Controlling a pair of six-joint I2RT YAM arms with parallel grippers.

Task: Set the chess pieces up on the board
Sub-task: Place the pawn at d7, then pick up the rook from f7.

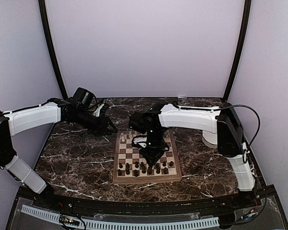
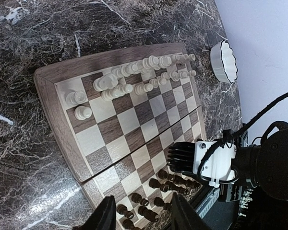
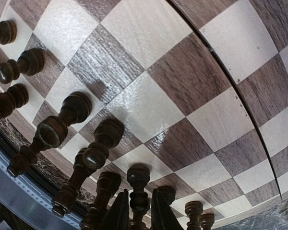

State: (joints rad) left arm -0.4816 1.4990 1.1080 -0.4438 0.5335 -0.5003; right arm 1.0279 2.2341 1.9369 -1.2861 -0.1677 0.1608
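Elbow bent, your right claw points down astride a dark turned wooden piece; grip impossible to tell. Left claw gapes.

Left arm: reaches in from the worktop's left edge, forearm near level. Left hand has fingers set well apart. Right arm: elbow raised by the right edge, wrist pitched down. Right hand points downward at mid-worktop, fingers slightly apart.

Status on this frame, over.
Left tool open, empty. Right tool astride a dark piece on the board, near rows, grip unclear. Nothing blocking.
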